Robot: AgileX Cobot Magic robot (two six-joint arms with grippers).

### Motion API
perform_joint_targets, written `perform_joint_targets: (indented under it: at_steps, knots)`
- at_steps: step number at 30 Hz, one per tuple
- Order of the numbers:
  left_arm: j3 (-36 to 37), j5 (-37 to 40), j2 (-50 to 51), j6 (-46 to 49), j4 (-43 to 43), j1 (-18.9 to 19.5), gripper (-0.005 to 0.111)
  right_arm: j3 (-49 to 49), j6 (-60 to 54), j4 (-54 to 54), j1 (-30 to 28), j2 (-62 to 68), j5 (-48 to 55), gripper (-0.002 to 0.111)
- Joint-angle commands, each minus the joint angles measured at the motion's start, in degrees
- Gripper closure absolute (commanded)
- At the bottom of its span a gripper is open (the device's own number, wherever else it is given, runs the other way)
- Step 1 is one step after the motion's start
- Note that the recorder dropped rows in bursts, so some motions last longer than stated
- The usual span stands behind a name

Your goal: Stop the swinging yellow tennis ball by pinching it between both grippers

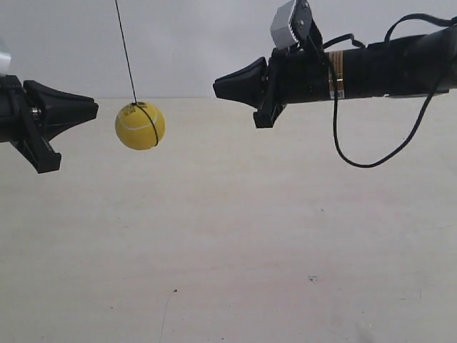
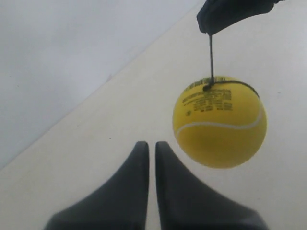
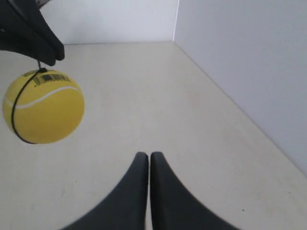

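1. Exterior view: the yellow tennis ball (image 1: pixel 140 125) hangs on a thin dark string (image 1: pixel 126 50) above the pale worktop (image 1: pixel 235 250). It is just beside the gripper at the exterior view's left (image 1: pixel 91 109) and well apart from the gripper at the exterior view's right (image 1: pixel 218 87); neither touches it.
2. Left wrist view: the left gripper (image 2: pixel 151 145) has its fingers together, holding nothing; the ball (image 2: pixel 219 122) hangs near, untouched. Its black print (image 2: pixel 209 102) is too small to read.
3. Right wrist view: the right gripper (image 3: pixel 148 155) likewise has its fingers together and empty. A barcode-like mark (image 3: pixel 53 78) is illegible. The ball looks light, fuzzy and springy, likely to skid off a glancing push; meet it on opposite sides, level with its middle, clear of the string.
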Motion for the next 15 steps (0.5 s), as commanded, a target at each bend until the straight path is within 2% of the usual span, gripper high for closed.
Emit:
perform_joint_targets:
  at_steps: [1,3,8,10,13,15]
  knots:
    - [0.3,-0.3,-5.8,-3.1,-2.5,0.3,0.102,-0.2,4.8,-1.8,-0.5,-6.2,4.1,0.108]
    - [0.3,0.0,-9.1,-4.9,-4.0,0.3,0.102,-0.1,7.4,-2.7,-0.5,-8.8,4.2,0.108]
    - [0.3,4.0,-22.5,-13.2,-4.1,0.3,0.102,-0.1,20.5,-16.4,-0.5,-18.5,4.4,0.108]
    - [0.3,5.9,-28.7,-16.1,-4.1,0.3,0.102,0.2,25.1,-16.6,-0.5,-21.9,7.5,0.108]
    - [0.3,11.7,-39.7,-21.1,-1.9,0.3,0.102,3.0,28.3,-16.6,-0.5,-28.1,21.7,0.108]
    - [0.3,18.2,-48.4,-24.0,0.8,0.3,0.102,5.3,29.2,-16.6,-0.5,-33.2,31.0,0.108]
